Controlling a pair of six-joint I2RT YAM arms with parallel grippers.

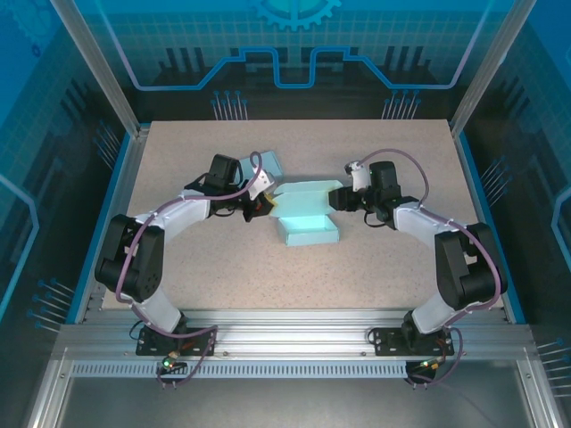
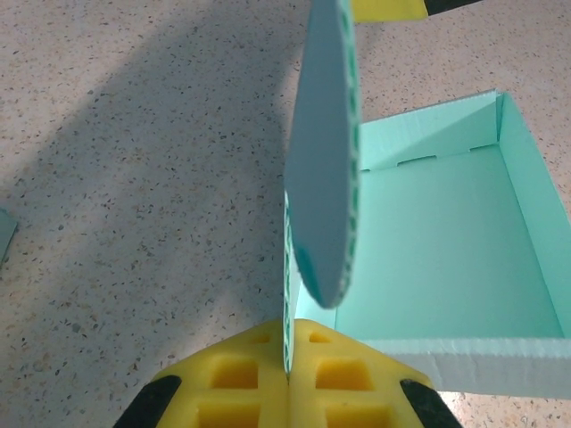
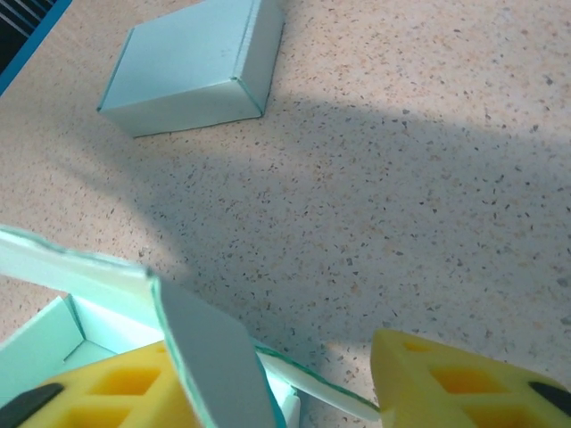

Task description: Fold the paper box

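The light teal paper box (image 1: 308,218) lies open on the table's middle, between both grippers. My left gripper (image 1: 259,203) is shut on the left edge of the box's raised lid, and its yellow fingers (image 2: 241,374) pinch that thin lid (image 2: 288,294) edge-on. A rounded flap (image 2: 323,160) stands upright just beyond them, with the box's open inside (image 2: 446,259) to its right. My right gripper (image 1: 343,198) is at the box's right end, open. Its yellow fingers (image 3: 446,383) straddle a raised flap (image 3: 210,357) and a thin lid edge (image 3: 321,383), with a gap left beside the right finger.
A second, folded teal box (image 1: 268,165) sits behind the left gripper; in the right wrist view this closed box (image 3: 192,67) is at the upper left. The speckled tabletop (image 1: 375,267) is ringed by a blue rim and metal frame posts.
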